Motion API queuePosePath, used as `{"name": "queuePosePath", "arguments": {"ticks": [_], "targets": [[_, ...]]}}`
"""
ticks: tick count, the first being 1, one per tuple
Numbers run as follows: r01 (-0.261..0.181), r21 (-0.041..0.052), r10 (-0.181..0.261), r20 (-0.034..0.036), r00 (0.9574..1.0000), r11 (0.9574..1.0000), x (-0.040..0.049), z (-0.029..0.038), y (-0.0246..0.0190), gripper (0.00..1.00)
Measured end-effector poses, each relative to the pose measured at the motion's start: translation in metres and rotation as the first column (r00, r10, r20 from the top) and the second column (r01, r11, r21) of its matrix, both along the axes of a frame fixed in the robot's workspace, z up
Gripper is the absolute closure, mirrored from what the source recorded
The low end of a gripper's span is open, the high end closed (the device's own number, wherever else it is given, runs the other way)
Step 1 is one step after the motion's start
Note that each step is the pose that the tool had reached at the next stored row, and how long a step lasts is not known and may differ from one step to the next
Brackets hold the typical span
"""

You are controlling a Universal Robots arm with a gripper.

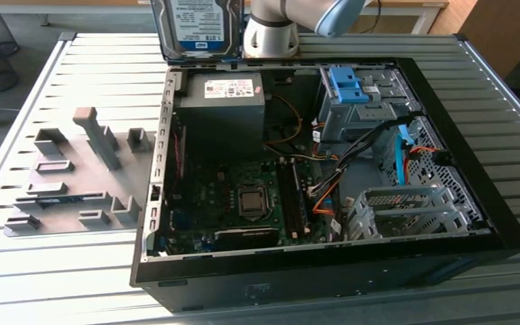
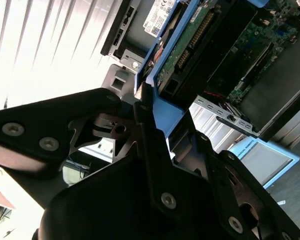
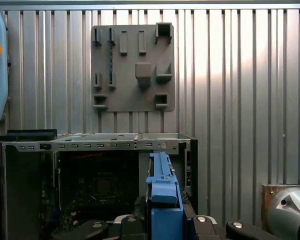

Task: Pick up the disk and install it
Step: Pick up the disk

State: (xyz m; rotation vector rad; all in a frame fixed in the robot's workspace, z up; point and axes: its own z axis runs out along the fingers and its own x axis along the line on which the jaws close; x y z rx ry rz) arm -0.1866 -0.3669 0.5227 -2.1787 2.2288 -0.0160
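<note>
"Where was the disk at that moment?"

"Off the table. In the exterior view the disk stood on edge with its label toward the camera. It was beyond the far wall of the open computer case, behind the power-supply box."

"And the gripper?"

"Closed on it. In the second wrist view the gripper was clamped across the drive's edge, with the green circuit board turned toward the camera. In the first wrist view a blue rail ran straight out from the grip."

"How did you expect it to handle?"

"I judged it stiff and fairly heavy for its size, a metal block that wouldn't flex. I also thought it fragile, so no knocks and no pressure on that exposed board. The edges with the rails looked like the sensible hold. Plastic can slip, though, so I wanted a firm squeeze there."

"Installed yet?"

"No. The grey metal bay with its blue brackets sat inside the case toward the exterior view's right, well apart from the disk."
</note>
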Motion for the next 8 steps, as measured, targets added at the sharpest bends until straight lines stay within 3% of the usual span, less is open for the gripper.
{"name": "queuePosePath", "arguments": {"ticks": [8], "targets": [[0.0,0.0,0.0,0.0,1.0,1.0,0.0025,0.0,-0.0168,0.64]]}}
